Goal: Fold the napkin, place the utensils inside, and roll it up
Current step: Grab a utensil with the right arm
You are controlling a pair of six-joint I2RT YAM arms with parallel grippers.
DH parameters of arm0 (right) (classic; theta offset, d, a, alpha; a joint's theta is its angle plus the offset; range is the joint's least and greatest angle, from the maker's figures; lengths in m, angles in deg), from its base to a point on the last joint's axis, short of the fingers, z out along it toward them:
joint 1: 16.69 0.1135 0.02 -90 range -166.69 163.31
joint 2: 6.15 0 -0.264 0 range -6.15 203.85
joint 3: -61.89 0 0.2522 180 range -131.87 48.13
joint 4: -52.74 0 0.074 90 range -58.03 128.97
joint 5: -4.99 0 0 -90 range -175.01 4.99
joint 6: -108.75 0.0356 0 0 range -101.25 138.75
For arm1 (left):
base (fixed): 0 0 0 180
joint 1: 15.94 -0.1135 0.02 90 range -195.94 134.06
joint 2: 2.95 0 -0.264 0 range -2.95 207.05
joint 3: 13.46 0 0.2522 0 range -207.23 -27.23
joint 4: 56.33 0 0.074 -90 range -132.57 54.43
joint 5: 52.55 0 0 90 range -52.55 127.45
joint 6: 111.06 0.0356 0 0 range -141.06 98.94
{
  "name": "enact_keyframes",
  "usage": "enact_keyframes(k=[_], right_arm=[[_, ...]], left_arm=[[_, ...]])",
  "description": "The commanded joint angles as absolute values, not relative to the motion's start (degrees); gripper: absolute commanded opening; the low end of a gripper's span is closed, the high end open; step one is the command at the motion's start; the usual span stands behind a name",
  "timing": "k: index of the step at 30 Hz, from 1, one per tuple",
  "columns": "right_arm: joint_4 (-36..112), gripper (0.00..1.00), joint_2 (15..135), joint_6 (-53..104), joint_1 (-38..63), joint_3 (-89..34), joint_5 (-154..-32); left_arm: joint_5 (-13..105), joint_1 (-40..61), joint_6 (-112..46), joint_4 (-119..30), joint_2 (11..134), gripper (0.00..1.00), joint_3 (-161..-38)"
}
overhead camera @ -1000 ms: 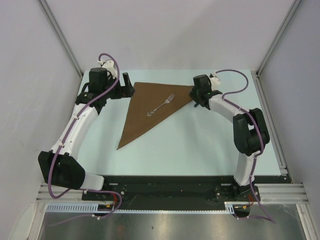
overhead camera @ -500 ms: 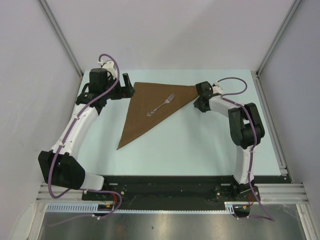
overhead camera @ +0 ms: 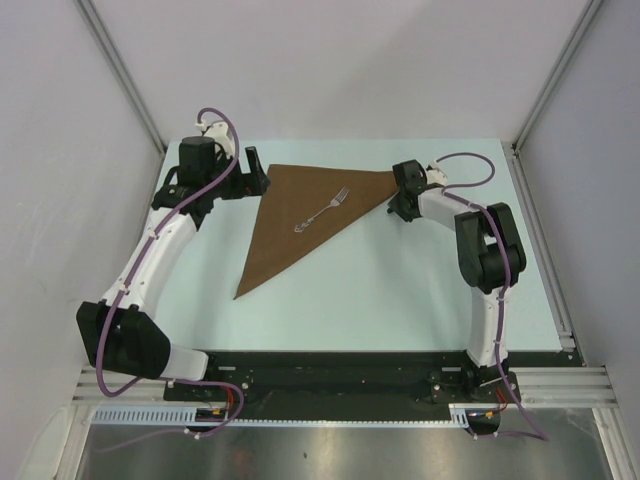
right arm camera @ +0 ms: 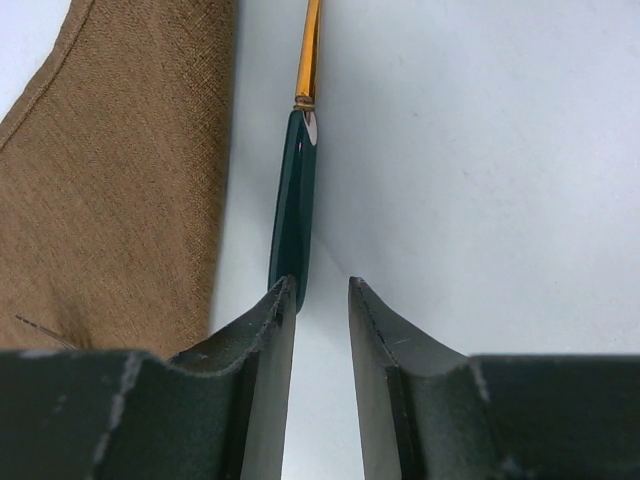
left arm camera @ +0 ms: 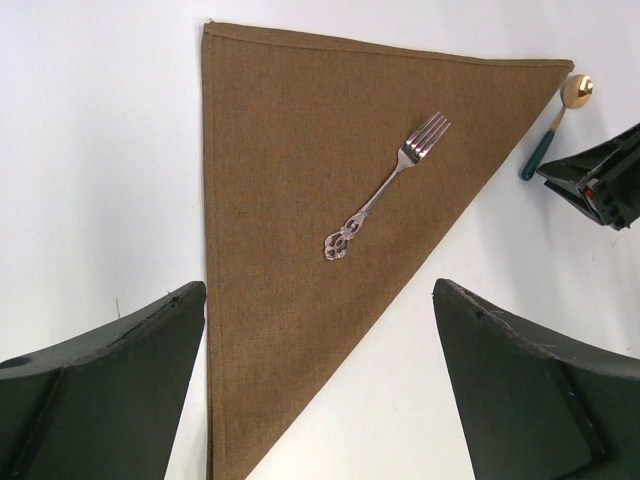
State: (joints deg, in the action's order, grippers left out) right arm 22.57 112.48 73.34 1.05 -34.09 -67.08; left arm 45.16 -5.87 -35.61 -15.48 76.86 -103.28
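On the pale table [overhead camera: 400, 290], seen from above, the brown napkin [overhead camera: 300, 215] lies folded into a triangle with the silver fork [overhead camera: 322, 212] resting diagonally on it. The left gripper [overhead camera: 254, 180] sits beside its far-left corner, the right gripper [overhead camera: 395, 207] just beside its far-right corner. From the left wrist, the jaws stand wide apart above the cloth, and a dark-handled spoon [left arm camera: 555, 125] with a gold bowl lies on the table just off the napkin's tip. From the right wrist, the jaws are nearly together, a bare sliver of table between them, with the spoon's handle end reaching one fingertip [right arm camera: 280, 300].
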Motion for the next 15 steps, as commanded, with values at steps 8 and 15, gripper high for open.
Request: enact_keyframes(k=[8, 15], right_arm=[[20.79, 0.34, 116.98, 71.75, -0.08, -40.55, -66.29], [16.74, 0.35, 119.44, 71.93, 0.10, -43.89, -64.45]], left_arm=[[44.92, -6.27, -36.27, -17.52, 77.03, 1.00, -103.16], [44.92, -6.36, -36.27, -17.34, 77.29, 1.00, -103.34]])
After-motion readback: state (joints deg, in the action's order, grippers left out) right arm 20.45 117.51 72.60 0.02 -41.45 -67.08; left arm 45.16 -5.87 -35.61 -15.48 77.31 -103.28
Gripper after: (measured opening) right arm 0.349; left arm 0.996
